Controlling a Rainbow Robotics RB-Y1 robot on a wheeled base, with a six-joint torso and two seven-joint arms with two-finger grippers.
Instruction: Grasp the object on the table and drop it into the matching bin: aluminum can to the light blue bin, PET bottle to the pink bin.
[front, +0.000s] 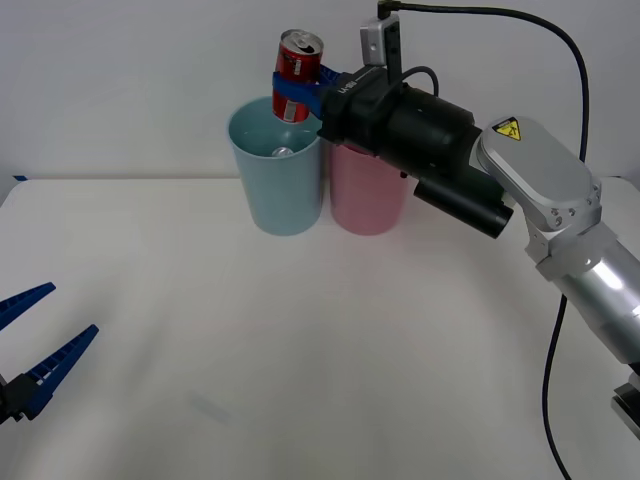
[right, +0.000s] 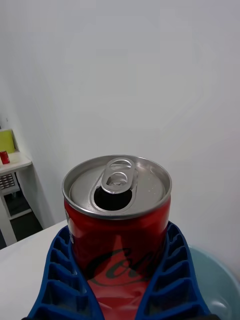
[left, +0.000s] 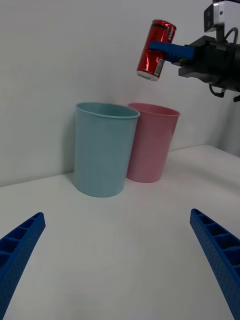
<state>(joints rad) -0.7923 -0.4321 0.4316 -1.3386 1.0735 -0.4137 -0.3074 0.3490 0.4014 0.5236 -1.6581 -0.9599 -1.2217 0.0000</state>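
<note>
Blue ribbed fingers (right: 165, 280) of the right gripper (front: 297, 92) sit closest in the right wrist view, pinching the aluminum can (right: 118, 225) betw. them, one finger on each side of the red body. Can's silver top faces the camera w/ pull-tab flat and mouth hole open.

Front view: can is held in the air, roughly upright w/ a slight tilt, above the light blue bin (front: 276, 178), over the rim on the side next to the pink bin (front: 365, 188). Not touching the rim. Left wrist view shows the can tilted more, well above both bins, gripper coming in from the pink-bin side.

Bins stand on the table (front: 300, 350) side by side, touching or nearly so, near the far edge by the wall. Light blue bin: a small silvery item lies at the bottom; can't tell what it is. Pink bin: mouth hidden behind the right arm in front view; contents can't be told.

Left gripper (front: 30, 345) is held well above the table at the left edge, well apart from the bins, jaws spread wide, nothing betw. them.
</note>
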